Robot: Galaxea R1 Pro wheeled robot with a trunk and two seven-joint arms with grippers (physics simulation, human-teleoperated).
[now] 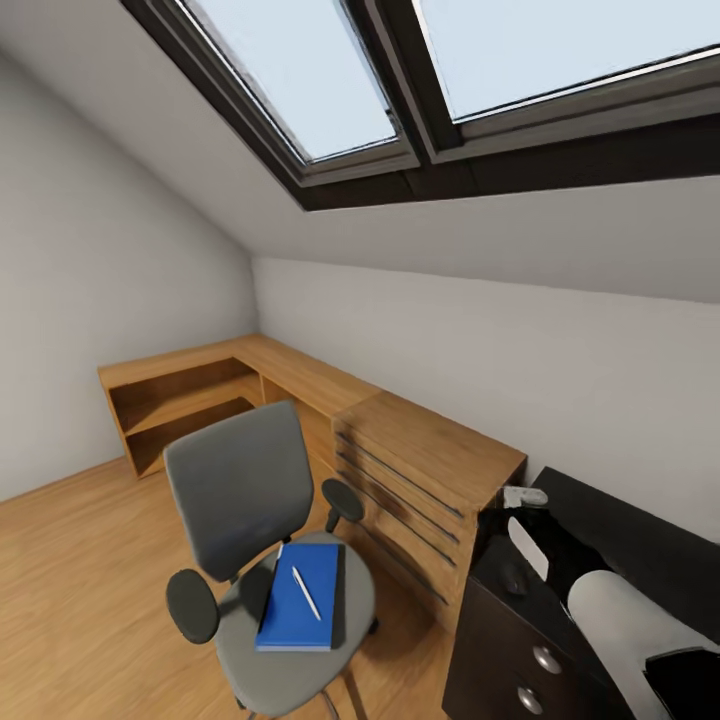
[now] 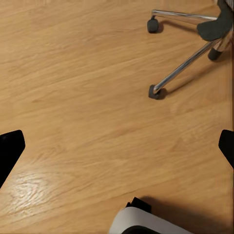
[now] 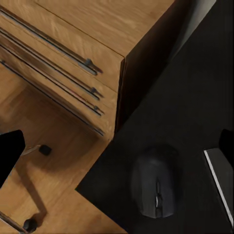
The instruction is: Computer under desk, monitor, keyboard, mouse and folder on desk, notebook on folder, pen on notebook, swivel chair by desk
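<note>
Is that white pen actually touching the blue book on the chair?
Touching. The head view shows the pen lying flat across the blue book's cover on the swivel chair seat, with no gap visible.

Swivel chair (image 1: 243, 492): grey upholstery, black armrests, chrome legs with black castors. Folder (image 1: 299, 598): plain blue. Pen (image 1: 306, 592): white. Bench (image 3: 195, 122): matt black. Mouse (image 3: 155, 186): black. Drawer unit (image 1: 425, 480): honey wood grain, dark handle bars. Floor (image 2: 87, 97): light wood planks. Walls (image 1: 90, 250): pale grey.

Right arm (image 1: 625, 625) extended forward and low, both grippers' jaws spread wide, holding nothing
</note>
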